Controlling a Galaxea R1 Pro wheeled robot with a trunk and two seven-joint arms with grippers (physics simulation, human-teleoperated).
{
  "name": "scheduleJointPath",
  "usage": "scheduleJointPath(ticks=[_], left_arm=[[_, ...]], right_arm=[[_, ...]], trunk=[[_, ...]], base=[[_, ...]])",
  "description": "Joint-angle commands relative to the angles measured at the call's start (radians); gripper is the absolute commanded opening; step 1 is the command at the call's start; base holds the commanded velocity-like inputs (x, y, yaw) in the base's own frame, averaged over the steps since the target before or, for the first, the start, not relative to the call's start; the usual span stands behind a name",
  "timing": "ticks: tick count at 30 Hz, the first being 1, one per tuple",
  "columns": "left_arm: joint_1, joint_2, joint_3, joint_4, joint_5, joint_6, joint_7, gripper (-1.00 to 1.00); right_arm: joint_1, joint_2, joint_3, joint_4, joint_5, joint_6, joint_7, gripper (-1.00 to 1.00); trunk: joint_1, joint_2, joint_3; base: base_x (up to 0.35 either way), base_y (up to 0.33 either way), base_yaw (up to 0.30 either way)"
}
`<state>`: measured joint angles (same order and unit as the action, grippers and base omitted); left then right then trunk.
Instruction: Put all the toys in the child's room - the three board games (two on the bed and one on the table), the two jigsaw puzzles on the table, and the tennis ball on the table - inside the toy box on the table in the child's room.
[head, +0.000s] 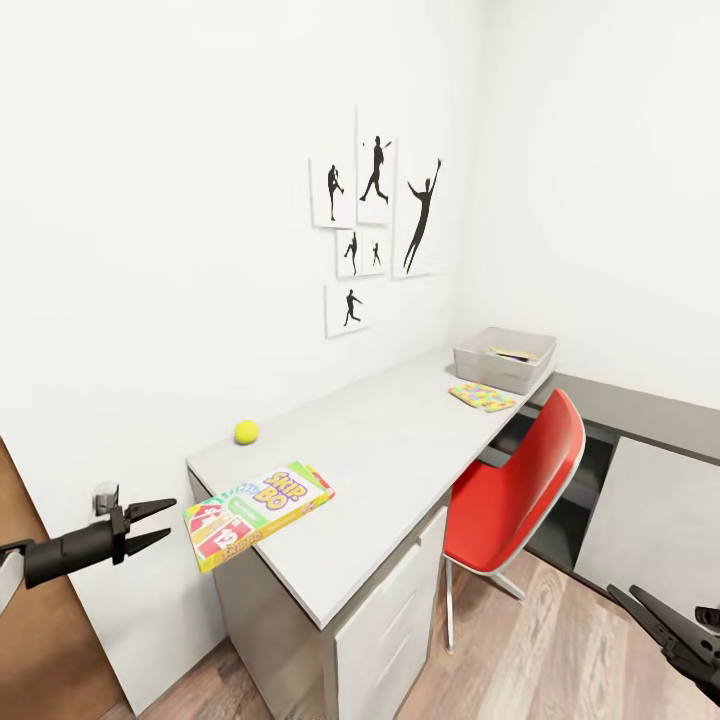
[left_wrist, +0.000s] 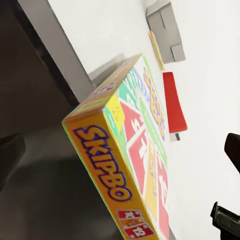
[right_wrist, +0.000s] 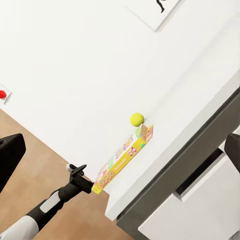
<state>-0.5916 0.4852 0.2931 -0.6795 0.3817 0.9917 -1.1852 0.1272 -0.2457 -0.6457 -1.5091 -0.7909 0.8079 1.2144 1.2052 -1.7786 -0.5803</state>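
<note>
A long light grey table (head: 400, 440) was seen running from lower centre of the head view toward a white-walled corner at right of centre, with a white drawer unit (head: 385, 625) under its near end. Wood-plank floor (head: 560, 650) was visible at the bottom right, and a brown wooden door (head: 40, 640) at the lower left edge. Black sports-silhouette posters (head: 375, 225) were hung on the wall above the table.

The SKIP-BO game box (head: 258, 512) was lying flat at the near left corner of the table, overhanging the edge slightly. The tennis ball (head: 247, 432) was sat near the wall, just behind the box. The toy box (head: 505, 360) was at the far end, with something colourful inside; which toy cannot be told. A jigsaw puzzle (head: 481, 397) was lying on the table just in front of it. A red chair (head: 515, 490) was tucked against the table's right side.

The left gripper (head: 160, 524) was held at lower left, fingers spread and empty, just beside the SKIP-BO box end without touching. The right gripper (head: 645, 615) was seen at the lower right over the floor, fingers parted, nothing held.
</note>
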Motion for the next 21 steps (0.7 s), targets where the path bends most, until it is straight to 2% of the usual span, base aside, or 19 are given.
scheduleJointPath(ticks=[1, 21], left_arm=[[-0.001, 0.000, 0.001, 0.001, 0.001, 0.006, -0.002, 1.00], [-0.001, -0.004, 0.003, 0.007, 0.000, 0.004, -0.002, 1.00]], right_arm=[[0.000, -0.001, 0.000, 0.000, -0.005, 0.007, -0.001, 1.00], [0.000, 0.002, 0.000, 0.000, -0.005, 0.007, -0.001, 1.00]], trunk=[[0.000, 0.000, -0.001], [0.000, 0.000, -0.001]], base=[[0.000, 0.000, 0.000], [0.000, 0.000, 0.000]])
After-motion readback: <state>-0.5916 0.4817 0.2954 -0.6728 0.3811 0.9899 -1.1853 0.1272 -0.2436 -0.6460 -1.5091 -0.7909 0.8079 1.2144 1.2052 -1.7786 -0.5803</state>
